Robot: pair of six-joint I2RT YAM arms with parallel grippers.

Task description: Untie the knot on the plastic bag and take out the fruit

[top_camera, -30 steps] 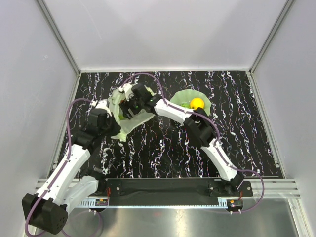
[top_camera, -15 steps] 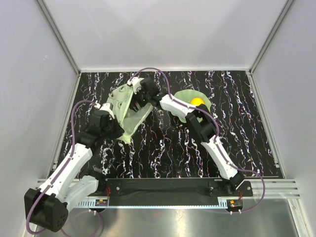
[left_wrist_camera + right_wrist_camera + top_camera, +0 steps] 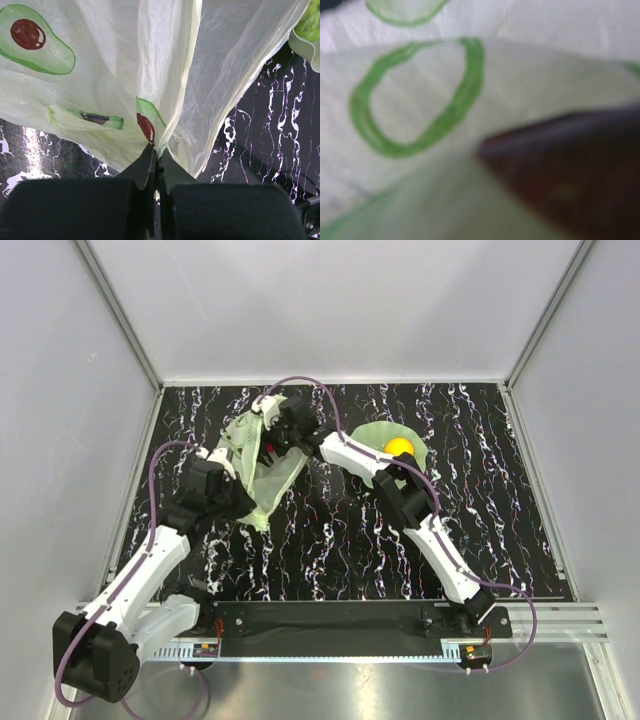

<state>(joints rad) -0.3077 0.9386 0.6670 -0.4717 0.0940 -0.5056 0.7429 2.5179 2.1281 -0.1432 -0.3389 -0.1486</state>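
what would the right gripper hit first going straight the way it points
Most likely the plastic bag: its film fills the right wrist view ahead of the right gripper. A blurred dark red piece is close too; depth unclear.

Table (image 3: 480, 530): black top w/ white marble-like veins. Green wavy-edged dish (image 3: 372, 433) sits flat on it at approx. 1 o'clock from centre. Plastic bag (image 3: 262, 485), pale yellow-green w/ avocado prints, is at 10 o'clock. It is mostly raised off the top; its lower tip, towards 9 o'clock, prob. touches the surface, hard to tell from above. Dish & bag lie near each other, not touching.
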